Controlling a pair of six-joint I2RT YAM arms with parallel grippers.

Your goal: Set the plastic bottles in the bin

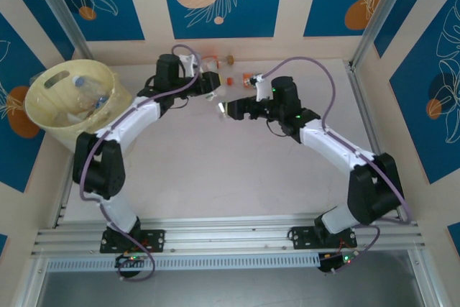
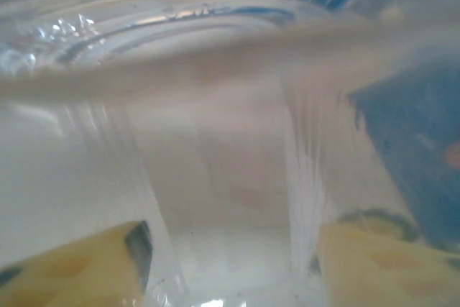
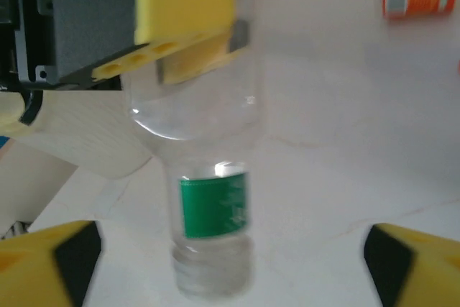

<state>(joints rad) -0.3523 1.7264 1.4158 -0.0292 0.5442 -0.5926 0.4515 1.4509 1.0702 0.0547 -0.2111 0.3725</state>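
Bottle handover, bound for the large round pale-yellow plastic bin [image 1: 54, 124] at the overhead frame's upper left.
The left gripper [image 2: 230, 257] looks clamped on the clear green-labelled plastic bottle [image 3: 212, 203] mid-frame. The right gripper [image 3: 230, 260] gapes wide either side of its neck, touching nothing. Next, probably: right retreats, left swings binward.

Your clear bottle [image 3: 212, 203] wears a green label; the right end effector [image 3: 230, 253] pads [image 3: 36, 264] are yellow, the bin [image 1: 54, 124] pale yellow, the walls [image 1: 237, 12] blue, leaf-patterned.
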